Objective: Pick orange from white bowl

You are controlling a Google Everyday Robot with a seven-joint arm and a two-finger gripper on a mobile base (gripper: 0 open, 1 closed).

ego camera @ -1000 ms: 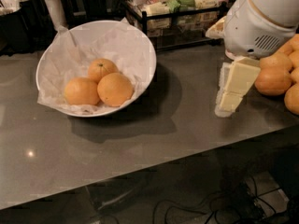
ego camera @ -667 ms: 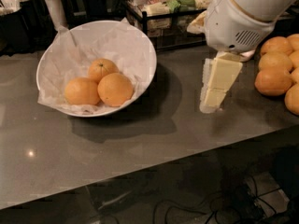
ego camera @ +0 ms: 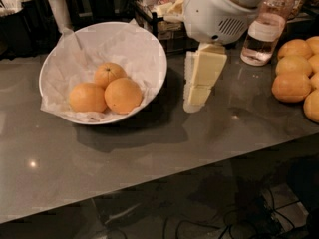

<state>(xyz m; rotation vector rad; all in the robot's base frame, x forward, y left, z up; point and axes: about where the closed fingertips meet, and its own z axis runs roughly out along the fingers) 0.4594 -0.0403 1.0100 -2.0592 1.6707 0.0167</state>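
— Hanging well above the glossy grey countertop (ego camera: 149, 148), the robot's cream-coloured gripper (ego camera: 197, 101) sits just right of the wide, paper-lined white bowl (ego camera: 160, 76), not touching it. It is open.
— And the round, dimpled orange fruit (ego camera: 123, 95)?
— Inside the bowl, front right, touching two smaller oranges (ego camera: 87, 97). Loose oranges (ego camera: 291, 86) lie far right.

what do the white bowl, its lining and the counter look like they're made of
White bowl: probably glazed ceramic or melamine; smooth, glossy rim. Lining: thin white paper, crinkled into folds. Counter: polished grey stone or laminate, cannot tell which; it mirrors light spots. The gripper hangs right of the bowl, over the counter.
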